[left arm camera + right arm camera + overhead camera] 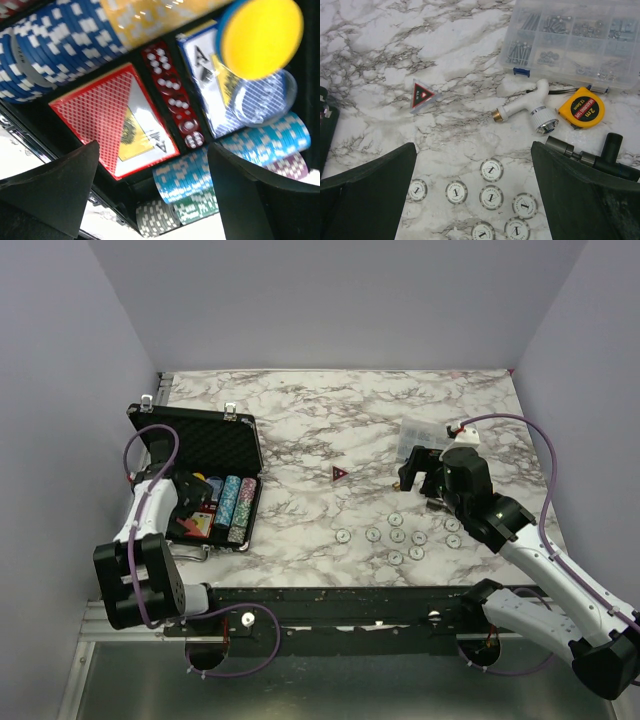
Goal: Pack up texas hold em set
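Note:
The black case [203, 438] of the texas hold em set lies open at the left, lid tipped back. Its tray holds rows of coloured chips [50, 55], a red card box [115, 117], red dice [175, 97] and a blue deck [212, 95]. A blurred yellow disc [260, 37] shows over the blue deck. My left gripper [152, 145] hovers open above the tray, nothing between its fingers. Several small white round chips [491, 170] lie loose on the marble [398, 536]. My right gripper [472, 147] hangs open above them, empty.
Behind the white chips lie a clear plastic compartment box [575, 40], a white pipe fitting [525, 107], a yellow tape measure [581, 107] and a black tool [600, 157]. A red triangle [340, 473] sits mid-table. Walls enclose the table on three sides.

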`<state>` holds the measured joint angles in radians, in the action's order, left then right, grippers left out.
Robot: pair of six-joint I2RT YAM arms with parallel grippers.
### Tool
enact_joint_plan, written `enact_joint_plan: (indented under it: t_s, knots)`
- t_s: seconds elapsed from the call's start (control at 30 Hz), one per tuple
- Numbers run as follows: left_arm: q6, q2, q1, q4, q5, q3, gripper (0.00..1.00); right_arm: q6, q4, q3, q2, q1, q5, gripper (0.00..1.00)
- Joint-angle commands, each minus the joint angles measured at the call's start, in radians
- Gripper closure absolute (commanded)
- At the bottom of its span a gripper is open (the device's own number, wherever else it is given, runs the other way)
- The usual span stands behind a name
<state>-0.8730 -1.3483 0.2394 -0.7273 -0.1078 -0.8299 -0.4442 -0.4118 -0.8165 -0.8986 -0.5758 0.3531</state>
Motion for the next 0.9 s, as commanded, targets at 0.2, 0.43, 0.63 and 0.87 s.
enact_joint_plan:
  t_s: [0.2,0.43,0.63,0.87]
  knots:
    - [0.037,0.347,-0.388,0.293,0.012,0.158,0.02,0.001,0.019,0.01,-0.003,0.0,-0.009,0.0]
    - [0.133,0.176,-0.722,0.441,-0.023,0.051,0.01,0.0,0.01,0.007,0.0,-0.001,0.001,0.0]
    - [0.272,-0.209,-0.872,0.363,0.025,-0.306,0.02,0.001,-0.002,0.005,0.017,0.0,0.021,0.0]
    - [0.343,-0.635,-0.891,0.155,0.093,-0.792,0.02,0.007,-0.028,-0.004,0.057,0.0,0.067,0.0]
